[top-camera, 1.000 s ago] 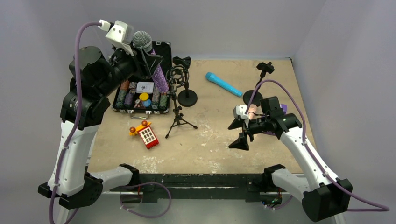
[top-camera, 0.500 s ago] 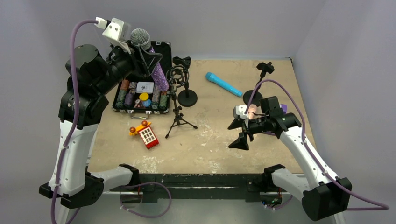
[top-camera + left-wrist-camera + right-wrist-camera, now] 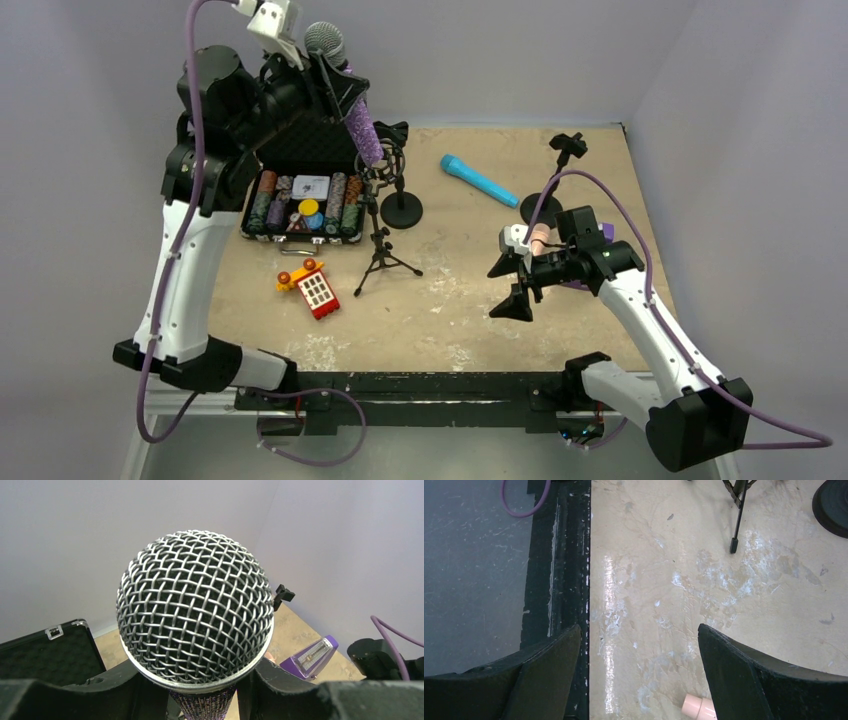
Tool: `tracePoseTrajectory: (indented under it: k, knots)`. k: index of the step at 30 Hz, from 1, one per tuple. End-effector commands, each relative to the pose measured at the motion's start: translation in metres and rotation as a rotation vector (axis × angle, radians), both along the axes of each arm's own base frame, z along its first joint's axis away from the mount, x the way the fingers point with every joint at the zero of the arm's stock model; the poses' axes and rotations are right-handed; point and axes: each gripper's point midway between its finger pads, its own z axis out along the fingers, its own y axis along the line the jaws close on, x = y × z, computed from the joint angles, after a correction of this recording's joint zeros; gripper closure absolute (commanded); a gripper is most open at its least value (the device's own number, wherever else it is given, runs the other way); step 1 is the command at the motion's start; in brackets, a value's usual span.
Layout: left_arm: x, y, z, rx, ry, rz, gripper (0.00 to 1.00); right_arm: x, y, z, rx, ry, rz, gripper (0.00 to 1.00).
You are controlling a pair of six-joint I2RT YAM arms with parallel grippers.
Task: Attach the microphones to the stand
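The toy (image 3: pixel 312 288) lies before the case (image 3: pixel 300 237); the tripod stand (image 3: pixel 379 245) rises right of the case

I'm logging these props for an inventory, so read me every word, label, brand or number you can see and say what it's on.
No text is readable in any view.
On the white card in the chip case: any print is too small to read.
On the purple metronome: marks on its face, too blurred to read.
On the purple microphone: no brand or lettering visible.
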Motion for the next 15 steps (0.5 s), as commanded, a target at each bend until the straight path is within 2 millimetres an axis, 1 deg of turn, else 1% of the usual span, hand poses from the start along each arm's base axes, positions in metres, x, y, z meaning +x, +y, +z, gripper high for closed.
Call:
tracePoseTrajectory:
  k: [1,5,10,15]
  knots:
    - [0.013,-0.004,0.032,-0.055,-0.099,-0.011,1.0,0.002,0.0,0.001,0.003,-0.024,0.003,0.1]
    - [0.035,-0.004,0.02,-0.04,-0.101,0.017,1.0,0.002,-0.001,0.0,0.002,-0.022,0.003,0.1]
    - [0.054,-0.003,0.008,-0.025,-0.12,0.034,1.0,0.002,-0.001,0.0,0.002,-0.022,0.003,0.1]
    - [0.062,-0.003,-0.008,-0.023,-0.082,0.023,1.0,0.002,-0.001,0.001,0.002,-0.027,0.001,0.1]
